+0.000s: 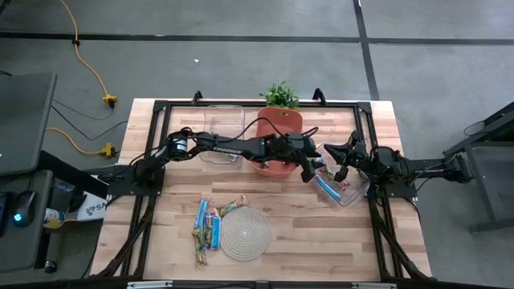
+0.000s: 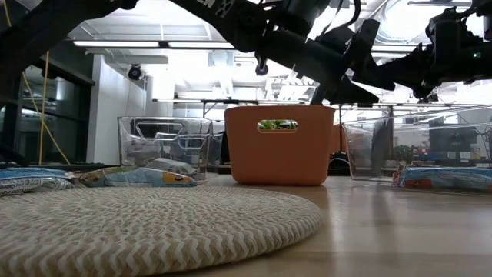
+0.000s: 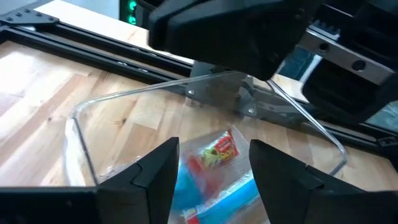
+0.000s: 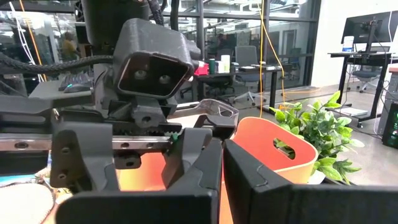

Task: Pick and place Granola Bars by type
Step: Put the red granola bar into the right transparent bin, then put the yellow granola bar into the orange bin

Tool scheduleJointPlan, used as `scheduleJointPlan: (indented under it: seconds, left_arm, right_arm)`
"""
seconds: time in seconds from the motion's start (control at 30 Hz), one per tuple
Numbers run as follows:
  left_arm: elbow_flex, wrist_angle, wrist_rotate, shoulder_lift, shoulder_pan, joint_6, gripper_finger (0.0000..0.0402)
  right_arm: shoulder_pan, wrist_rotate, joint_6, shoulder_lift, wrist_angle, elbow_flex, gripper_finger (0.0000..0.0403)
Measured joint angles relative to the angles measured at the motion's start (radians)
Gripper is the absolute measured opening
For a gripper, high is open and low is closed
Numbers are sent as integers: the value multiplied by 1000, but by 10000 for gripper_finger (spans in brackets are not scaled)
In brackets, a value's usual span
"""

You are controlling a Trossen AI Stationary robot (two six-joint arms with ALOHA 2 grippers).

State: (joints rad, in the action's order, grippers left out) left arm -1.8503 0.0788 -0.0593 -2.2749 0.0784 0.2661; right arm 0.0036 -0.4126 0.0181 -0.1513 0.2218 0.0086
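2 wrapped bars, 1 red-brown bar (image 3: 219, 151) beside a light blue bar (image 3: 214, 198), lie inside the clear bin (image 1: 344, 192) at about 3 o'clock on the desk (image 1: 321, 233); nothing sits between the left hand's fingers (image 3: 160, 171). More granola bars (image 1: 207, 225) wait at about 8 o'clock, touching the woven mat (image 1: 246, 234).

My worry is the crowding. The left hand (image 1: 309, 171) hangs about half open just over the bin's rim, and the right hand (image 1: 340, 160), fingers shut tight and empty, sits right beside it. If either arm swings out carelessly, they could knock together or clip the bin wall and shove it.

The left arm reaches long across the orange basket (image 1: 277, 138), wrist tipped down into the bin.
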Motion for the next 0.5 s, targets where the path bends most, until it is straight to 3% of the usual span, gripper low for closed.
scheduleJointPlan:
  seconds: [0.5]
  left_arm:
    - [0, -5, -32, 35, -8, -24, 195]
  right_arm:
    - [0, 0, 0, 0, 0, 0, 0]
